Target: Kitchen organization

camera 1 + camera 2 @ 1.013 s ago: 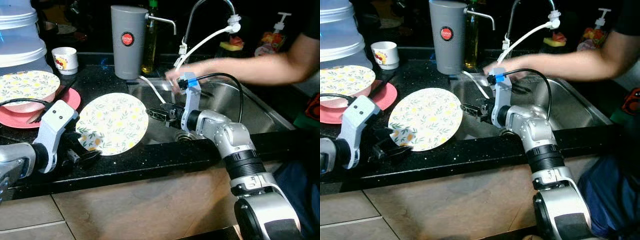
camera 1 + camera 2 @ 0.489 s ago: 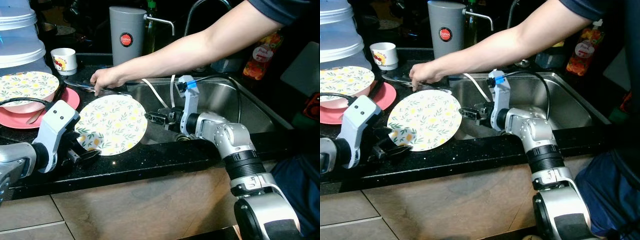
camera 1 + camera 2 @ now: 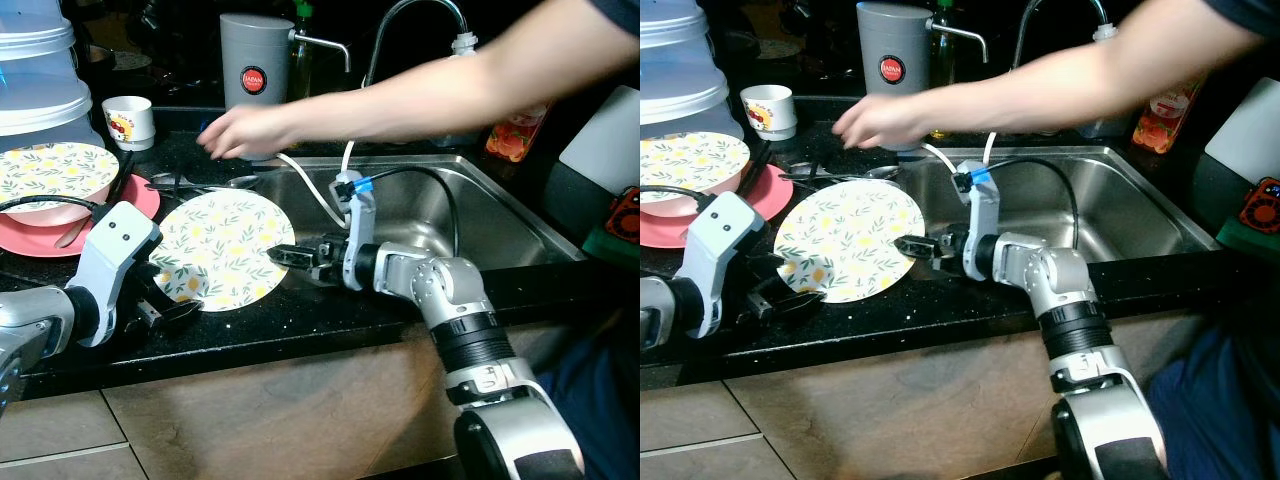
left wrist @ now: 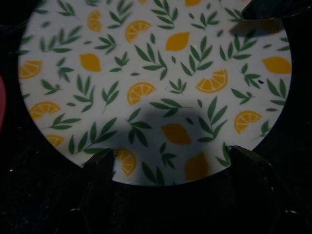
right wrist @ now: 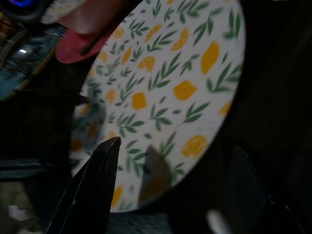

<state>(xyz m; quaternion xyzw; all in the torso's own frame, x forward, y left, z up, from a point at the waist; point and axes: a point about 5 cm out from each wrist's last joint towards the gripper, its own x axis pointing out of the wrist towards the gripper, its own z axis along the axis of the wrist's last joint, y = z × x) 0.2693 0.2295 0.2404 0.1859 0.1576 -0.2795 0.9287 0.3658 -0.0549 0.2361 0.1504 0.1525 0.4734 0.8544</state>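
Head views: round white plate printed with lemons and green leaves [image 3: 222, 250] standing tilted on the black speckled counter [image 3: 300, 320], between my two grippers. My left gripper [image 3: 165, 312] sits at its near-left rim, my right gripper [image 3: 290, 256] at its right rim beside the steel sink [image 3: 500, 215]. Both are about equally close, so the plate is bracketed from opposite sides. A person's hand [image 3: 235, 130] reaches over the far counter.

Left wrist view: my left fingers [image 4: 100, 165] stand apart, straddling the near rim, the plate ahead of them.

Right wrist view: my right fingers [image 5: 100, 170] are spread too, the rim lying between them, not yet clamped.
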